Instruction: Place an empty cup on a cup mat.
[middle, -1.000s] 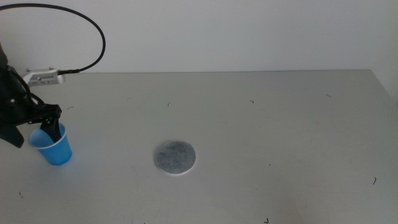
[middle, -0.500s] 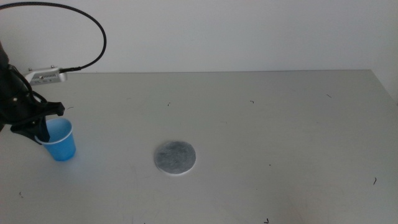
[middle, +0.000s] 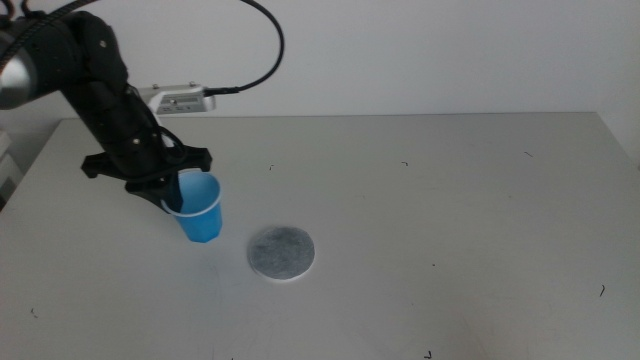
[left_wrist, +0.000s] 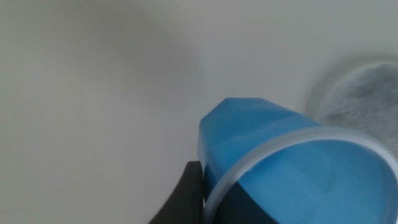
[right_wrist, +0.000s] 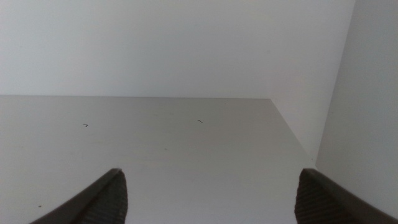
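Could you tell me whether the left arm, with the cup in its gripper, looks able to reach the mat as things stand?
Probably yes: the left gripper holds the cup just beside the mat, and nothing lies between them.

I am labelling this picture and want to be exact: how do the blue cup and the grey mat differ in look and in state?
The cup is bright blue, tall and tapered; the cup mat is mottled grey and flat. The cup is held at its rim by the left hand, tilted; the mat lies free on the table. The cup is left of the mat, not on it. Both have a round outline and a thin white edge.
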